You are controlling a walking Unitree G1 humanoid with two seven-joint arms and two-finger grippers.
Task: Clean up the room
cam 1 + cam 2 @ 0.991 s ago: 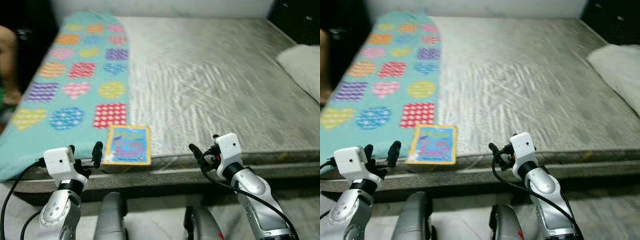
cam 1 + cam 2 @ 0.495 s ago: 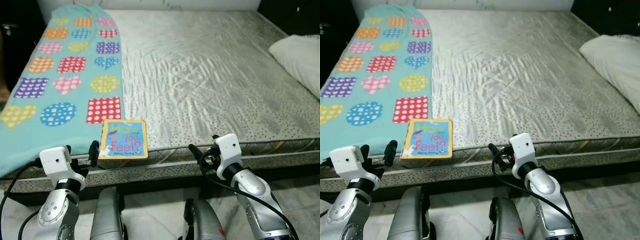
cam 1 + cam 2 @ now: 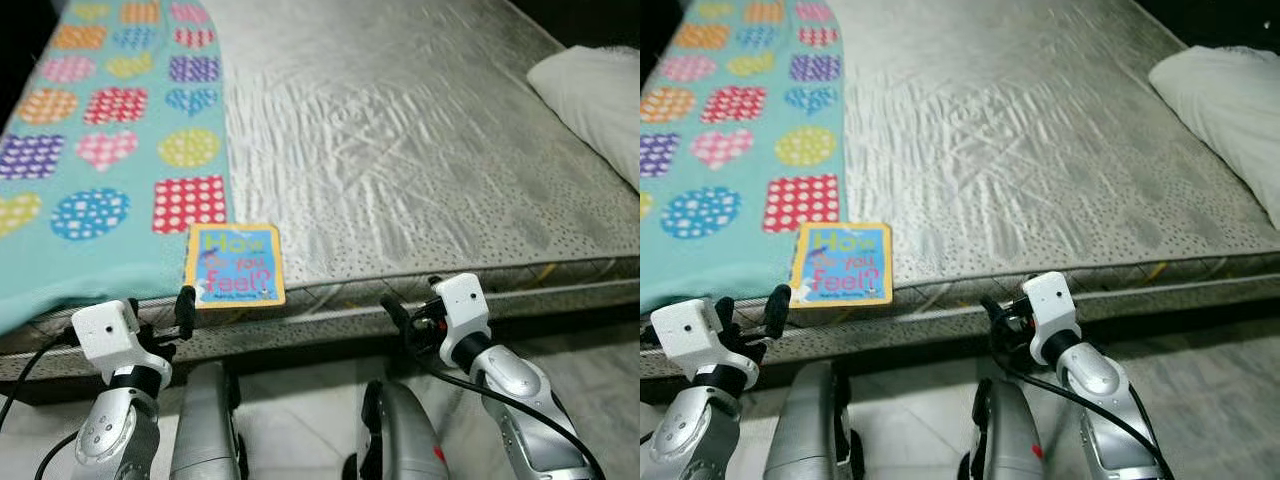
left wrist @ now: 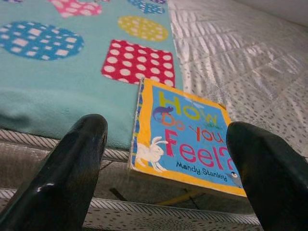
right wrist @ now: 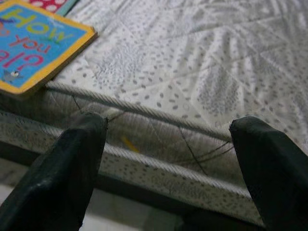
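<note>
The camera has tipped lower, and the book (image 3: 234, 265) lies at lower left on the mattress (image 3: 400, 150) edge, both the left gripper (image 3: 160, 320) and right gripper (image 3: 410, 315) spread wide, empty.

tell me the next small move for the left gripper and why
Probably ease the left gripper forward toward the book. The gripper is open and short of the mattress edge, while the book lies flat at that edge, partly on the teal blanket, straight ahead between its fingers in the left wrist view.
</note>
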